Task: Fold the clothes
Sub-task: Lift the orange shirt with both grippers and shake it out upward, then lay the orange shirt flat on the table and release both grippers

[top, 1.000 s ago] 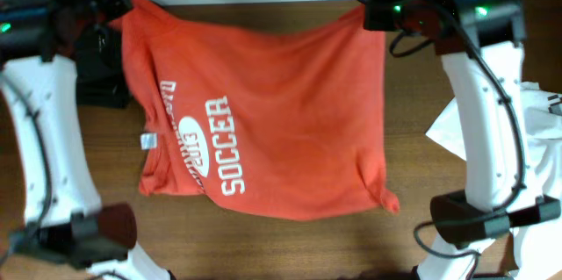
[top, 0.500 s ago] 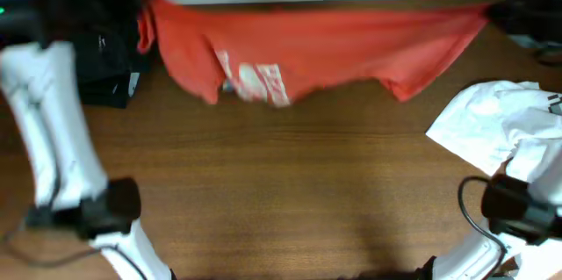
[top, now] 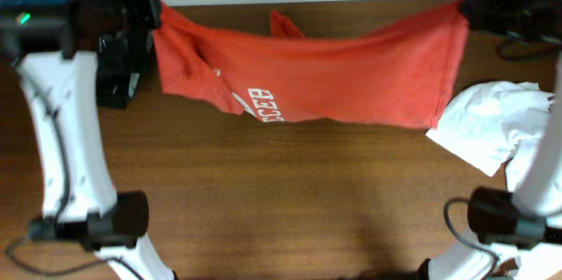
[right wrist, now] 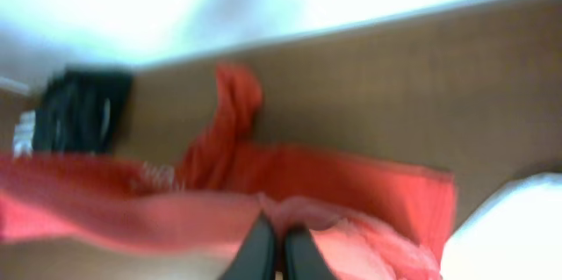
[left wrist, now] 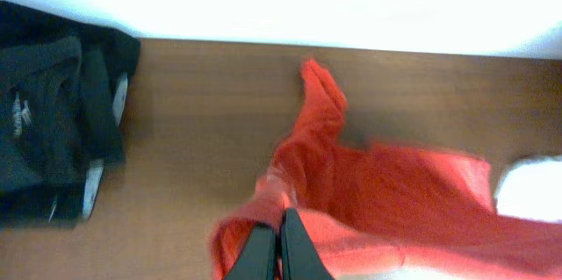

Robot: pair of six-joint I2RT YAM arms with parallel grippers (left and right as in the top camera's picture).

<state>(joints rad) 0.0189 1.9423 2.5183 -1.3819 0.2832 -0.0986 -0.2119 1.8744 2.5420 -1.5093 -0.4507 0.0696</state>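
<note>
Orange shirt (top: 351,78) is still held up, left jaws and right jaws each pinching a corner.

My left arm (top: 53,131) goes from its base at the near left side up to the far left corner, and there the wrist turns inward. My left gripper (top: 151,18) is closed, with its two dark fingers (left wrist: 259,249) pressed together on a corner of the orange shirt (top: 334,78). My right arm (top: 537,153) stands in the same way along the right side and reaches to the far right corner. My right gripper (top: 465,12) also pinches the shirt, fingers (right wrist: 255,245) together. Both grippers are well apart at the same depth.
</note>
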